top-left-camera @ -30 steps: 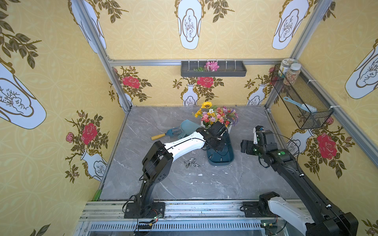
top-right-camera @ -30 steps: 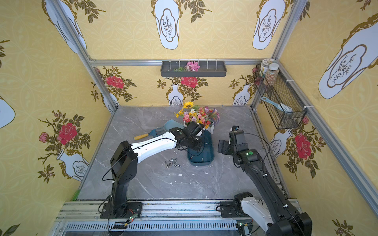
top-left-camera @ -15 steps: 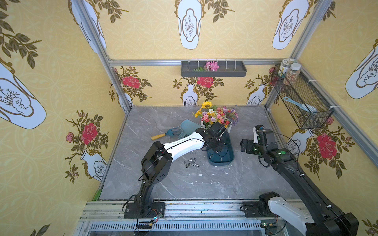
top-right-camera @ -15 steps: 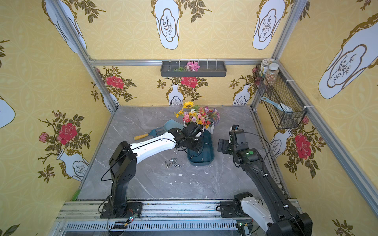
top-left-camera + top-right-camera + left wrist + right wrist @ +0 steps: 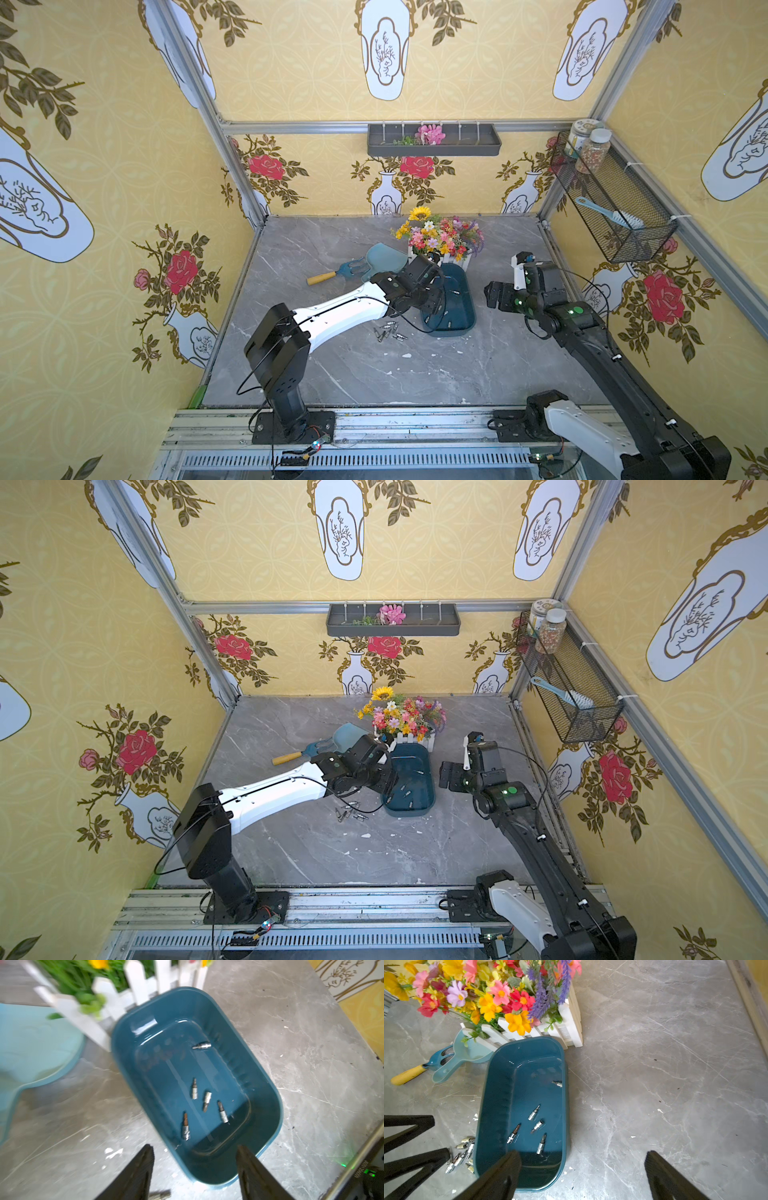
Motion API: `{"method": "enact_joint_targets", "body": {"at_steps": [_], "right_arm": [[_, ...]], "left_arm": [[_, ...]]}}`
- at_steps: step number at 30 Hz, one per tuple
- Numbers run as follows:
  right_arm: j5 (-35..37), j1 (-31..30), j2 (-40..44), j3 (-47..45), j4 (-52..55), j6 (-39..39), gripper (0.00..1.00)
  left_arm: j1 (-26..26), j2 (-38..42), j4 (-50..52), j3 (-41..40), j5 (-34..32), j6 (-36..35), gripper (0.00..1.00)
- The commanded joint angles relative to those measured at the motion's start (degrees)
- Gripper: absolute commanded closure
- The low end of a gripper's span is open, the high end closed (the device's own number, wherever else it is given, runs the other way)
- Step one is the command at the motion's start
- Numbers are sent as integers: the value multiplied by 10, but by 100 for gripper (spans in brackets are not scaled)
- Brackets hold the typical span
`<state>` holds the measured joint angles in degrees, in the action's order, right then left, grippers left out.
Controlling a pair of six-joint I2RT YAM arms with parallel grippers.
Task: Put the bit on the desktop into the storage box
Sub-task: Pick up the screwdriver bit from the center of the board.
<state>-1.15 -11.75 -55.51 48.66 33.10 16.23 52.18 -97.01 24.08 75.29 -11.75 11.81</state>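
Starting at the left, we find the loose bits (image 5: 463, 1153) heaped close together on the desktop (image 5: 353, 374), just beside the outer wall of the storage box (image 5: 496, 1109) (several touch one another, and we cannot count them surely). That crowding is our first worry: a pinch into the heap may catch two at once or flick a neighbour away, and these small metal pieces look ready to roll. A black cable (image 5: 417, 328) from the left arm loops low near them, so a careless sweep could drag it through the pile. Next, the left gripper (image 5: 194, 1148) hangs over the near end of the box, jaws spread wide and nothing between them. Reaching back for the heap, a finger could strike the box wall, because the bits lie so close to it. The box touches the white planter (image 5: 571, 1028) at its far end, so a shove would press it there or skew it. Five bits (image 5: 537, 1126) already lie inside and might jump at a knock. Furthest right, the right gripper (image 5: 582, 1155) hovers released and empty beside the box; if both arms move in together, we judge that they could collide.
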Motion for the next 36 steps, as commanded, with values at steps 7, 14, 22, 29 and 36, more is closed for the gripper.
{"method": "enact_joint_targets", "body": {"at_steps": [7,14,22,29,36], "right_arm": [[-149,-4,-23,33,-21,-1,2],[-156,-69,-59,68,9,-18,4],[-1,-244,-155,160,99,-30,11],[78,-359,-274,238,147,-27,20],[78,-413,-374,285,139,-27,28]], "left_arm": [[-2,125,-103,-133,-181,35,10],[-44,219,-164,-231,-194,96,0],[-151,334,-227,-361,-131,190,0],[-227,427,-264,-459,-107,264,0],[-298,504,-272,-527,-101,341,0]]}}
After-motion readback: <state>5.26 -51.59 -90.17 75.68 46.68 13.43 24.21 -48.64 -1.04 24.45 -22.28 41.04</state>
